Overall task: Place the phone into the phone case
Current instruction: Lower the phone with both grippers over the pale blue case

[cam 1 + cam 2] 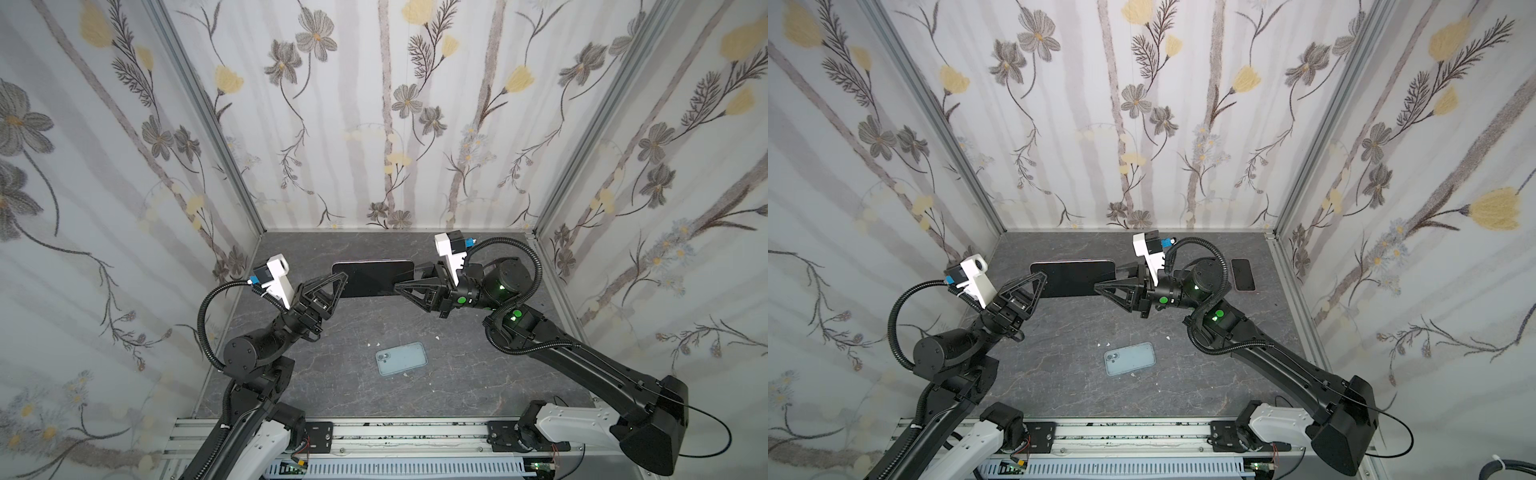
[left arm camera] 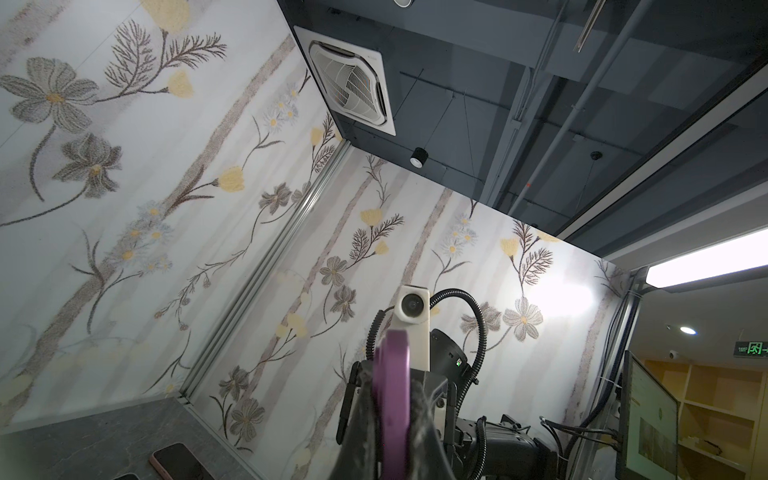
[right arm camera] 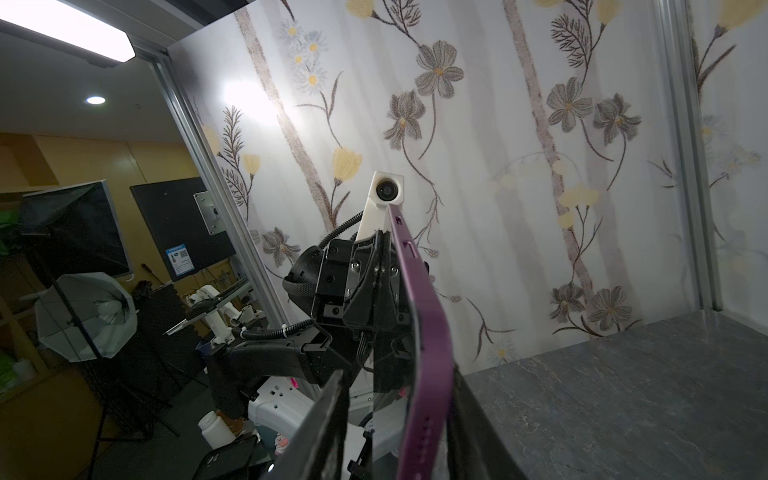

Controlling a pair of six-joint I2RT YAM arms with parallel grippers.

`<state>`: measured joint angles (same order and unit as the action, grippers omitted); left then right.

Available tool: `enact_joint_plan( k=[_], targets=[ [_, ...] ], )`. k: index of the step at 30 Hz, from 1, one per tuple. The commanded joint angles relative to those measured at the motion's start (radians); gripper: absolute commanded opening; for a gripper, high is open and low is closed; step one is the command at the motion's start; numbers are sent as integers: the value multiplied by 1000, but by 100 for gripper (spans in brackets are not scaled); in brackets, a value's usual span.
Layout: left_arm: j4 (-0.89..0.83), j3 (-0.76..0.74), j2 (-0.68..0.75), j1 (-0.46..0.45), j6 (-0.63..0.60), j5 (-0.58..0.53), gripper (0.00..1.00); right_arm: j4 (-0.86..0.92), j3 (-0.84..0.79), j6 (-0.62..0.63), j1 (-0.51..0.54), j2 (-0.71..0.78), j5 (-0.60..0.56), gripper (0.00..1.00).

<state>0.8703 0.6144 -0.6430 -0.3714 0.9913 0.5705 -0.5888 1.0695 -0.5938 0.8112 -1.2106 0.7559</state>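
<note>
- Closest to me is the bare aluminium rail [image 1: 415, 434] that carries both arm mounts, with the grey stone-patterned tabletop [image 1: 457, 374] beyond it.
- Near the front of it lies the clear, bluish, soft-looking phone case [image 1: 401, 358]. It is flat and open side up, with its round camera cut-out at its left end and a few white crumbs [image 1: 378, 344] just beside it.
- Farther back, lifted clear of the tabletop, is the dark-screened phone with a purple metal edge [image 1: 374, 278], its screen facing the front.
- The left fingers [image 1: 332, 277] are clamped on the phone's left short end. In the left wrist view the purple edge sits tight between them.
- The right fingers [image 1: 415, 281] straddle the right short end. In the right wrist view one finger lies against the phone and the other stands off it with a gap, so I read them as not yet pinching.
- A second dark phone with a pink rim [image 1: 1243, 274] lies at the far right, well apart from all this.
- What matters next is that the case lies toward the front and below the held phone, about midway between the arms. Both long axes run left to right, the case's slightly skewed.
- I'd judge a small twist is needed on the way down. I cannot tell which end of the phone carries its camera.
</note>
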Motion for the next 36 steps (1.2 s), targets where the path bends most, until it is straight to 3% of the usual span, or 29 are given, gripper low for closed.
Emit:
enact_joint_plan(
  k=[1,4,7,11,12,13,14,15,17,19,23,25,29,33,36],
  targets=[
    [51,-5,8,-1,-2,-1,0,-84,8,-22,2,4,16,26],
    [48,-5,12,-1,-6,-2,0,-91,2,-24,2,12,-2,8],
    [45,-7,14,0,-12,-2,0,-89,-5,-23,2,25,-20,1],
    [37,-5,19,0,-24,-12,0,-66,-9,-13,2,40,-54,0],
    [30,-5,23,-1,-33,-19,9,-57,-9,-10,2,44,-63,0],
    [16,-6,28,0,-46,-26,37,-40,-8,-4,2,48,-80,0],
    [3,-5,35,0,-65,-34,59,-19,-6,4,1,52,-98,0],
    [-29,-9,48,0,-95,-52,72,17,-1,17,1,55,-123,0],
    [-154,-22,86,0,-176,-132,90,90,6,39,2,65,-169,0],
    [-354,-33,134,0,-239,-304,98,178,7,60,2,84,-242,0],
    [-758,-41,191,0,-280,-634,100,382,0,90,1,135,-425,0],
    [-899,-45,184,0,-277,-702,100,489,-7,91,-6,153,-512,0],
    [-1045,-54,95,0,-297,-602,100,655,-48,60,-39,180,-608,0],
    [-1107,-64,-56,0,-314,-431,100,739,-91,12,-59,164,-562,0],
    [-1152,-78,-149,-5,-277,-381,100,772,-115,-9,-60,123,-485,0]
  ],
)
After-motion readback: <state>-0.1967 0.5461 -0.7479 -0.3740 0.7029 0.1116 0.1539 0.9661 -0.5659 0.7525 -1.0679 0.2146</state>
